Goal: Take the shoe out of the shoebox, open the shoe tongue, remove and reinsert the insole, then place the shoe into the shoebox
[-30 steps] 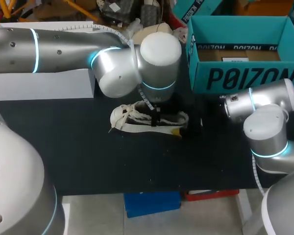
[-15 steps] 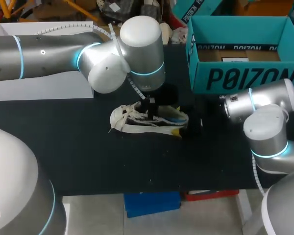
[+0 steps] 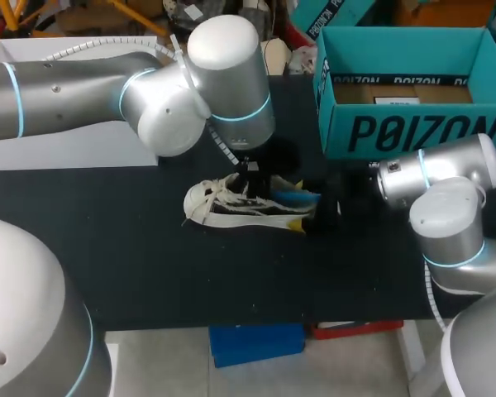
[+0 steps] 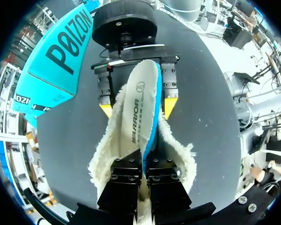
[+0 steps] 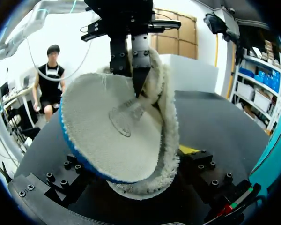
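The cream fleece-lined shoe (image 3: 231,205) lies on the black table (image 3: 149,265), toe toward the left arm's side and heel toward the right arm.

The right gripper (image 4: 138,108) is at the heel. Its yellow-tipped fingers are set fairly wide and press the fleece collar from both sides, gripping the shoe.

The left gripper (image 4: 144,164) hangs above the shoe opening. Its fingers are nearly together and pinch the insole (image 4: 136,126), which has a white top and a blue underside. The insole stands tilted, partly raised out of the shoe at the heel end.

The teal shoebox (image 3: 405,91) stands open at the far right of the table, apart from the shoe.
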`<state>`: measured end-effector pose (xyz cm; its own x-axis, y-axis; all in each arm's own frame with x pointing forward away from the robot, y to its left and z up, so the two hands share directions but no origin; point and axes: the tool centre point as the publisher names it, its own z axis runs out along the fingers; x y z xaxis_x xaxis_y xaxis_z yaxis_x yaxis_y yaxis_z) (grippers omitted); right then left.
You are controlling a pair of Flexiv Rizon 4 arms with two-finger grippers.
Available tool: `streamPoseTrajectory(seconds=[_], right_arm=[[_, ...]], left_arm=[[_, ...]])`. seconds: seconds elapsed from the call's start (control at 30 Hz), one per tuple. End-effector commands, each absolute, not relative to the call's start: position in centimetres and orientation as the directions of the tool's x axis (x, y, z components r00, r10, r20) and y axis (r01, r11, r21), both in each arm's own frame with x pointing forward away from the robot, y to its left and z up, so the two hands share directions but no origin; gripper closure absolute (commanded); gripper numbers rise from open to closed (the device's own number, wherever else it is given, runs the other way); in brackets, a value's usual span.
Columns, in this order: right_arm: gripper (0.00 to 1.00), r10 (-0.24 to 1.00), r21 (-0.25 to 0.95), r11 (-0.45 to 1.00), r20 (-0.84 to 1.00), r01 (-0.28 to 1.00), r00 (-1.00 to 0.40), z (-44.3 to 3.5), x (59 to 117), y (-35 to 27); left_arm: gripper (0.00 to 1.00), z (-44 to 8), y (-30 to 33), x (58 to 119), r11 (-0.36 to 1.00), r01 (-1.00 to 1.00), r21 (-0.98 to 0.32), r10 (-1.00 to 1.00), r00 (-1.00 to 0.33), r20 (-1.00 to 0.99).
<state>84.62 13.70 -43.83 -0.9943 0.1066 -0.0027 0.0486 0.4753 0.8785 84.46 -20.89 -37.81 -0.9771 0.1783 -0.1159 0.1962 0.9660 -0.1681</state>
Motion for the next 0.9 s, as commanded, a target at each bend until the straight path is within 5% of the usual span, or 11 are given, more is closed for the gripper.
streamPoseTrajectory(seconds=[0.03, 0.17, 0.3, 0.9], right_arm=[[1.00, 0.109, 0.878, 0.477, -0.002, 0.050, -0.994, -44.2, 84.5, 14.0], [1.00, 0.109, 0.878, 0.477, -0.002, 0.050, -0.994, -44.2, 84.5, 14.0], [1.00, 0.109, 0.878, 0.477, -0.002, 0.050, -0.994, -44.2, 84.5, 14.0], [1.00, 0.109, 0.878, 0.477, -0.002, 0.050, -0.994, -44.2, 84.5, 14.0]], left_arm=[[1.00, -38.8, -21.6, 84.8, 0.956, 0.228, -0.186, 0.211, -0.972, -0.105], [0.65, -39.5, -21.8, 84.4, 0.942, 0.268, -0.203, 0.254, -0.963, -0.090], [0.51, -39.8, -22.0, 84.1, 0.931, 0.292, -0.217, 0.279, -0.956, -0.086], [0.54, -39.3, -25.6, 84.1, 0.902, 0.392, -0.182, 0.358, -0.913, -0.195]])
